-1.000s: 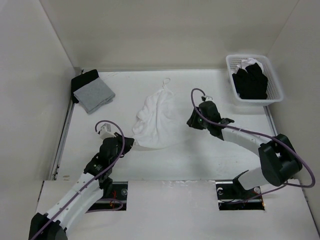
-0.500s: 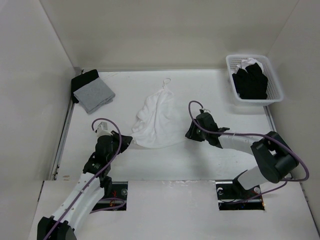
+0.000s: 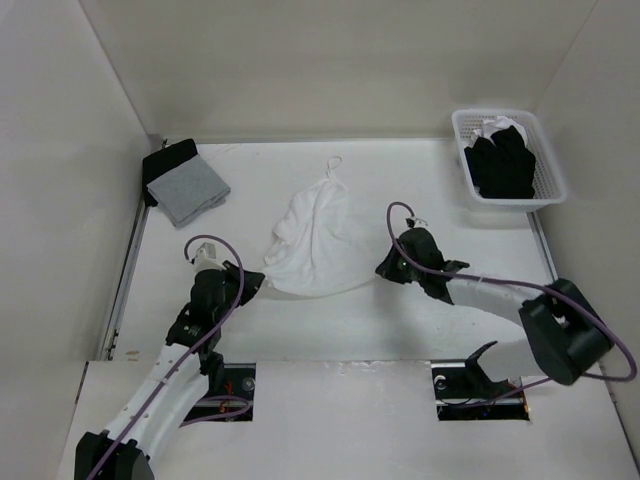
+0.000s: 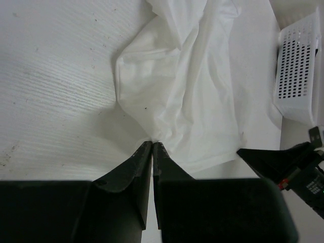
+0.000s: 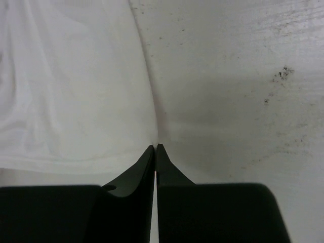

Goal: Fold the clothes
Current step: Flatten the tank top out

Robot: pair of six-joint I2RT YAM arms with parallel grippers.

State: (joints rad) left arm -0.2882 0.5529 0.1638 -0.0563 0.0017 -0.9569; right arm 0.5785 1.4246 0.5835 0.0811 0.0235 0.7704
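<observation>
**White T-shirt heaped mid-table, both grippers closed at its near hem**

The white T-shirt lies in a creased, bunched heap at the middle of the table. Its narrow end points away from you and its wider hem lies nearest the arms. It looks thin, light and limp, so expect it to sag, wrinkle and cling to itself rather than hold a shape. Take it at corners and along the hem, not mid-panel.

Your left gripper has its jaws pressed together on the near left corner, with a small peak of cloth drawn into the tips. Your right gripper also has its jaws together, tips right at the shirt's near right edge; whether any cloth is caught between them cannot be told.

At far left, a grey square cloth rests on a black garment. At far right, a white basket holds black garments
</observation>
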